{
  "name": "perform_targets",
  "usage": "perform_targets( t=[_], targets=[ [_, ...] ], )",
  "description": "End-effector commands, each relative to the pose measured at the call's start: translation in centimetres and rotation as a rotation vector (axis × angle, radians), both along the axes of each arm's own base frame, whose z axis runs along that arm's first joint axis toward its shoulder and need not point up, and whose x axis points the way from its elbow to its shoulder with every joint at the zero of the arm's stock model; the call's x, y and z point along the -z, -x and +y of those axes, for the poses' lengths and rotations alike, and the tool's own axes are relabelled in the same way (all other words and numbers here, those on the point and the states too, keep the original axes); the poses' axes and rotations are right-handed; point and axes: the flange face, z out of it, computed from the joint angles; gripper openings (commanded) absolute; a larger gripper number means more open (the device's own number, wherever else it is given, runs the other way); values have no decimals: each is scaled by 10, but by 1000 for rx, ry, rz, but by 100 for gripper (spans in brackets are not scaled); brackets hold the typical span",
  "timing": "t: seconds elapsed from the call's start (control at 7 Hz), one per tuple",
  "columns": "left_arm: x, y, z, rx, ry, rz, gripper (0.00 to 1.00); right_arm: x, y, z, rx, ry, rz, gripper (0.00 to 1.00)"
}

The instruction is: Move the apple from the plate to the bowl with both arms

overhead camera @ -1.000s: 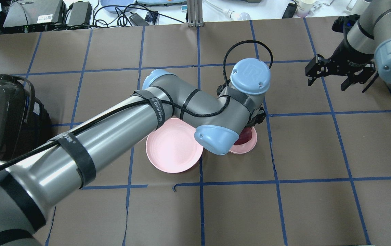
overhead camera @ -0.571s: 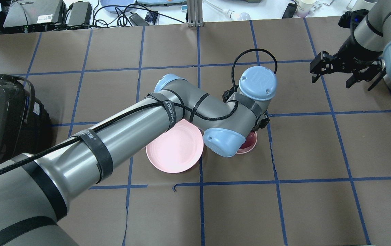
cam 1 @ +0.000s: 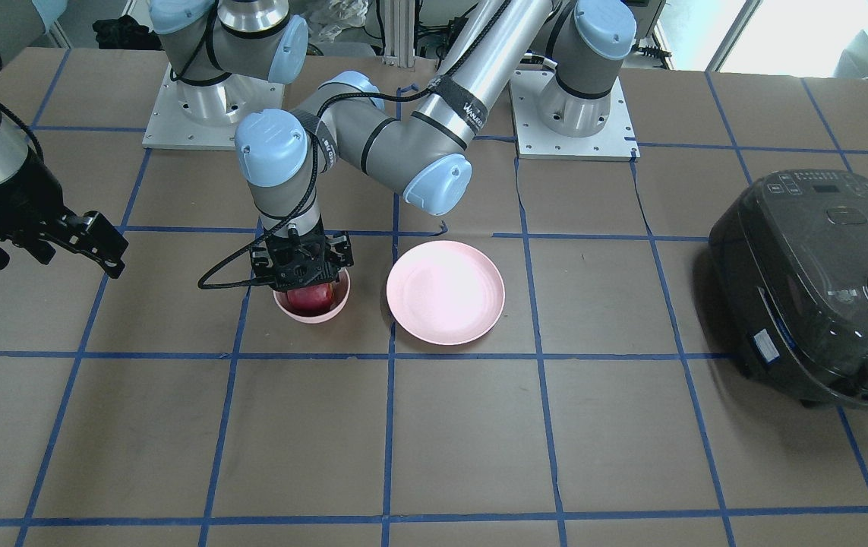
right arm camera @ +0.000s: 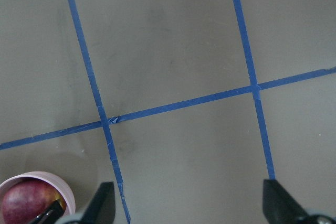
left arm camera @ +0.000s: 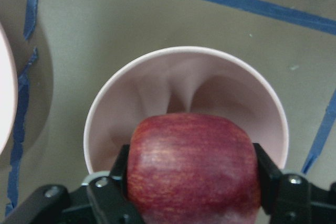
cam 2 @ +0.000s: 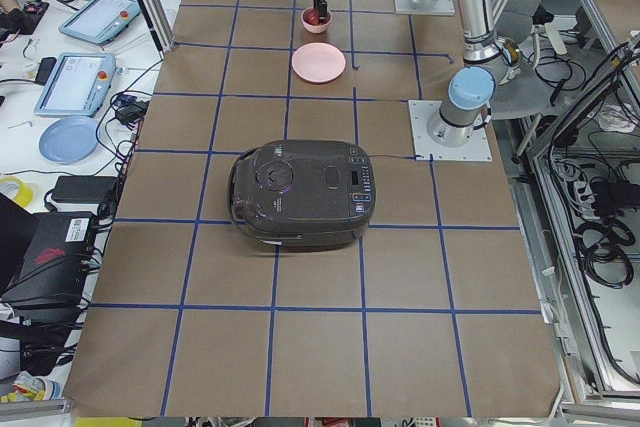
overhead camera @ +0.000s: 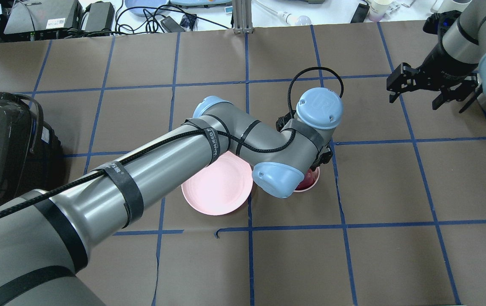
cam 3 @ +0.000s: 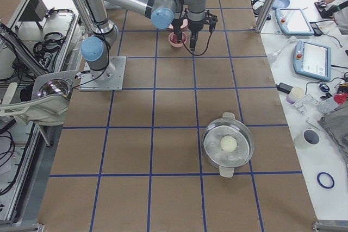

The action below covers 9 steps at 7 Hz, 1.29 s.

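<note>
Trying to place the apple (left arm camera: 192, 153) rn, where is it exactly? –OP

Inside the bowl (left arm camera: 157, 85). It's toward the near side in the left wrist cam, and the top pokes above the rim in the front-facing view. Can't tell if it's sitting on the bottom tho. –reply

What's it look like close up? –OP

Dark red, blocky-round, kinda flat on top, w/ faint yellowish streaks on the upper left. The right wrist cam catches a yellow patch on one side too. It's smaller than the bowl, so plenty of pale pink wall shows behind it. –reply

And the grippers? –OP

Left gripper (left arm camera: 191, 177) is opening to release the apple, black fingers (left arm camera: 265, 182) on either side of it, wrist pointing straight down over the bowl. Right gripper (right arm camera: 190, 205) is spread wide open, hanging over bare table (right arm camera: 173, 51) well off to the side. Its cam only gets the bowl in a bottom corner. –reply

Plate? –OP

Plate (cam 1: 445, 292) is just beside the bowl w/ a small gap afaict. It's glossy pale pink, wider and shallower than the bowl. The left arm's elbow hangs over part of it in the overhead view. A black rice cooker (cam 1: 821, 281) sits well apart on the plate's far side. Table's brown paper w/ a blue tape grid. –reply
</note>
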Motion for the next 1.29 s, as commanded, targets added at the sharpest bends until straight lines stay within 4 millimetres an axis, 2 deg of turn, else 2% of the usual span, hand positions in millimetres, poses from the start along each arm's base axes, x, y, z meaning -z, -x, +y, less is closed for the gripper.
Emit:
perform_targets(
  t=[0.0,0.14,0.29,0.43,0.57,0.71,0.86,1.0,1.14],
  targets=[
    [-33,-13,-13,47,34,27,100,-16,-1,-8,-7,22,4,100],
    [-60,-36,-26,61,46,42,100,-20,-5,-3,-11,13,3,100],
    [-97,-50,-24,109,30,95,100,-23,-9,-1,-15,-3,-9,100],
    [-141,-70,-19,159,3,96,100,-42,-17,-1,-3,11,-15,100],
    [-190,-95,-14,221,-39,75,100,-58,-45,0,29,11,-19,100],
    [-230,-118,-4,262,-55,79,100,-70,-88,19,-28,-63,-20,100],
    [-264,-151,-2,286,-15,87,100,-74,-113,25,-74,-64,15,100],
    [-278,-200,-10,316,-44,74,100,-75,-124,29,-77,-64,42,100],
    [-295,-239,-16,319,-29,69,100,-79,-127,33,-56,-65,35,100]
  ],
)
